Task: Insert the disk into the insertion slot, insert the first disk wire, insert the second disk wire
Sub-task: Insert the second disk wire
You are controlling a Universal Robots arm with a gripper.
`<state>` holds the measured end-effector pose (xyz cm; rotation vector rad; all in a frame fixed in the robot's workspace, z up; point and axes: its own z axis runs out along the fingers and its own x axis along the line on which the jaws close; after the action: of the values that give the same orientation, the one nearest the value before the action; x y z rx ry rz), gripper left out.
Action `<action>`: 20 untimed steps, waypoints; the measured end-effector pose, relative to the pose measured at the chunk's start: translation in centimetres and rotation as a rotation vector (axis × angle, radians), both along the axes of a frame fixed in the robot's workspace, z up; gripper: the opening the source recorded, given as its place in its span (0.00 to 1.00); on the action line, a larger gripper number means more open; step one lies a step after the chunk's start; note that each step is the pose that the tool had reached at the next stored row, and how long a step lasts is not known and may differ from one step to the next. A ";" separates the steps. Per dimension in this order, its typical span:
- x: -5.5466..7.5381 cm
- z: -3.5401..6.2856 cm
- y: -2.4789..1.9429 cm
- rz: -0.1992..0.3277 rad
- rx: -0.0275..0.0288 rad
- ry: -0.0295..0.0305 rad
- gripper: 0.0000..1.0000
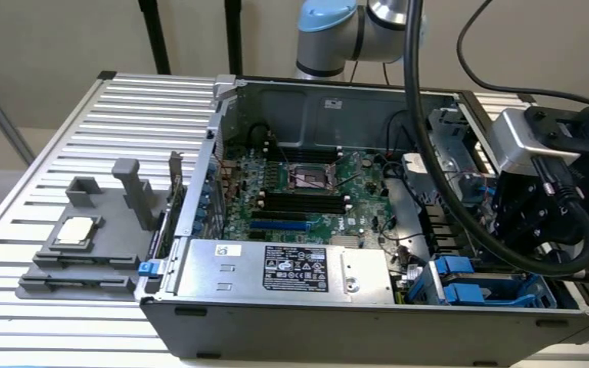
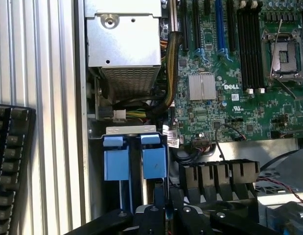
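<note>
The black gripper [image 2: 167,211], fingers nearly closed though on what one cannot tell, hovers over the blue-railed metal insertion slot [image 2: 134,161]; descent should stay square to both rails.

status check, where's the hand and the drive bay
Hand low over the blue-railed metal drive bay, beside the black cable bundle. Grey power-supply box sits apart, nearer the case's front wall.

Even, soft indoor light, case interior shadowed, mild glare on metal slats, slight softness throughout
</note>
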<state>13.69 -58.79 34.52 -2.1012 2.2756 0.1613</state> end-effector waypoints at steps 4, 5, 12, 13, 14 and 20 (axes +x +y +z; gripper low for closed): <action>0.1 -0.04 -0.04 0.000 -0.0011 0.0000 0.16; 0.1 -0.07 -0.05 0.000 -0.0014 0.0000 0.16; 0.1 -0.17 -0.05 0.000 -0.0025 0.0000 0.16; 0.1 -0.17 -0.05 0.000 -0.0024 0.0000 0.16; 0.1 -0.14 -0.05 0.000 -0.0021 -0.0001 0.16; 0.1 0.21 -0.06 0.000 -0.0024 0.0001 0.16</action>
<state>13.82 -58.86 34.74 -2.1024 2.2770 0.1587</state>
